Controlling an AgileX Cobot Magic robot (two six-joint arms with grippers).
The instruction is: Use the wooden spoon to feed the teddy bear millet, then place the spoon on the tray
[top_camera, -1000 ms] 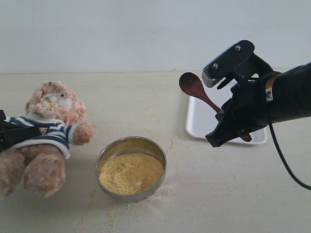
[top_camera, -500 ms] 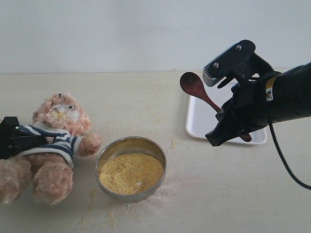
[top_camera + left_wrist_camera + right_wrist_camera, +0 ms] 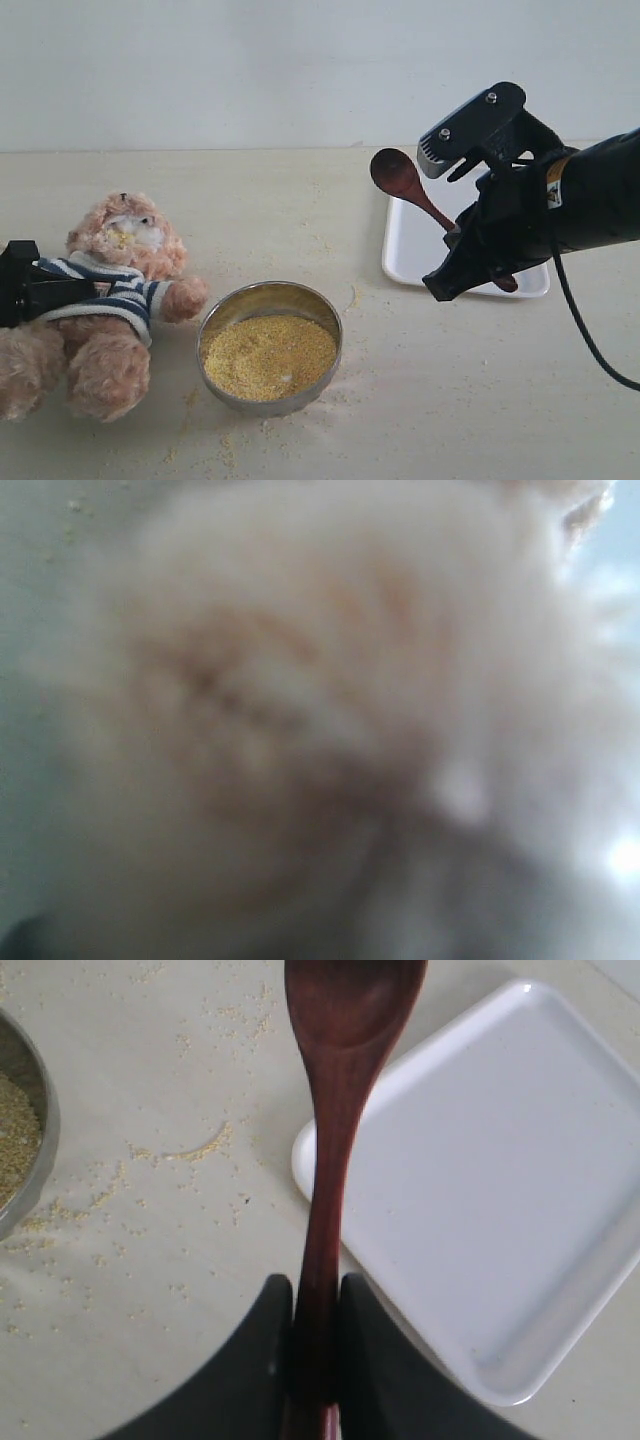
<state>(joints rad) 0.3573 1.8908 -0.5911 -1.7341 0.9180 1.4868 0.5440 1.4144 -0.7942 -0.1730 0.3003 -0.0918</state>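
The teddy bear (image 3: 122, 262) sits tilted at the left, with yellow grains on its muzzle. My left gripper (image 3: 40, 292) is shut across its striped torso. Blurred fur of the teddy bear (image 3: 300, 700) fills the left wrist view and hides the jaws there. The millet (image 3: 268, 355) fills a metal bowl (image 3: 215, 320) in the front middle. My right gripper (image 3: 455, 240) is shut on the handle of the wooden spoon (image 3: 398, 175), held in the air over the left edge of the white tray (image 3: 410, 250). In the right wrist view the black fingers (image 3: 270, 1310) pinch the wooden spoon (image 3: 340, 1060) beside the tray (image 3: 500, 1190).
Loose millet grains (image 3: 190, 1150) lie scattered on the beige table around the bowl (image 3: 30, 1150) and towards the tray. A black cable (image 3: 590, 340) hangs from the right arm. A plain wall runs along the back.
The bear has shifted right and lower with the left gripper in the first half second, then stayed still. The spoon and right arm have barely moved.
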